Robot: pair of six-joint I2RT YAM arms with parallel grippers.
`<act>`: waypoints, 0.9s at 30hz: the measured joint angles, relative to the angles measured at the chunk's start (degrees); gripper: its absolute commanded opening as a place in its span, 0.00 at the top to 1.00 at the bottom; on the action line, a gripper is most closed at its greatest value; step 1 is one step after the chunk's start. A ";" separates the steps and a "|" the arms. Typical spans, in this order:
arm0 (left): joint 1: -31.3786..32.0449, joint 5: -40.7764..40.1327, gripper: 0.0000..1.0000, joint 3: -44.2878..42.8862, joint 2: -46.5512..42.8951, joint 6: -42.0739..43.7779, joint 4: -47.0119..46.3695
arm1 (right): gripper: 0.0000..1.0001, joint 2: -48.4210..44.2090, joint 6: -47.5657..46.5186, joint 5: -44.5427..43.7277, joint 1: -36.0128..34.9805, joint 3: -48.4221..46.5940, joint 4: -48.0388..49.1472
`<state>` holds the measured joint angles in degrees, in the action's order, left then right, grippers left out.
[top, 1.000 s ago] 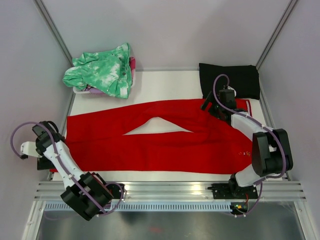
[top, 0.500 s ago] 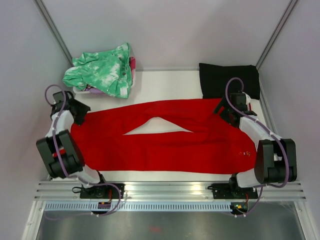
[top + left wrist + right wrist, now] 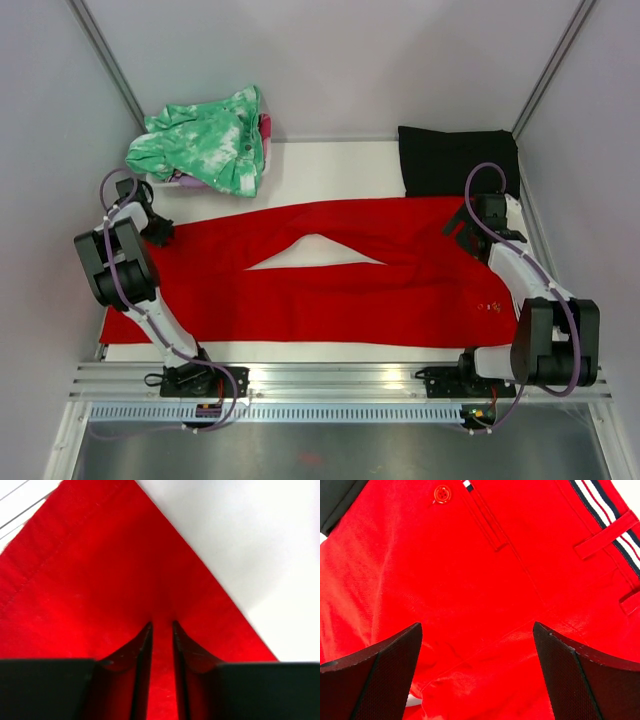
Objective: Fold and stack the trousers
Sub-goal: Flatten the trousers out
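Trousers [image 3: 400, 285] lie flat across the white counter [image 3: 330, 165], bright red, waist towards my right arm and both legs running out to the left, a sliver of counter showing between the legs; the near leg reaches the counter's near left corner; my left pincer [image 3: 153, 230] sits at the far corner of the upper leg's hem; on its wrist camera the two fingers [image 3: 142, 645] stand almost together with a ridge of red cloth drawn up between them, so I read it as clamped on the trousers, bare counter just past the hem edge; my right pincer [image 3: 477, 627] hangs over the waist end with its fingers spread wide, gripping nothing; beneath it I see a red button [image 3: 441, 493], a pocket slit [image 3: 487, 522], a belt loop [image 3: 605, 537] and the striped waistband trim [image 3: 602, 507]; a black folded cloth [image 3: 460, 160] lies at the far right, just beside the waist; a green-and-white mottled garment [image 3: 205, 140] is heaped at the far left, near the upper leg.
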<state>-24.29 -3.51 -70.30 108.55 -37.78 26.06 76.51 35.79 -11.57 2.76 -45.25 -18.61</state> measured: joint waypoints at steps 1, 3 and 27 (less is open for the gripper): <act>0.00 -0.90 0.74 -0.83 0.72 0.22 0.17 | 0.02 0.24 0.00 -0.13 0.00 -0.11 -0.09; 0.00 -2.25 0.74 -2.56 1.95 0.44 1.01 | 0.02 0.46 0.02 -0.42 -0.02 -0.26 -0.09; 0.44 -7.89 0.08 -8.72 -3.63 9.20 7.30 | 0.02 2.14 -0.07 -0.66 0.00 -1.07 0.52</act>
<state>-23.86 -11.40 -79.02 104.92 -28.58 33.36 78.65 35.73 -12.23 2.76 -46.33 -18.09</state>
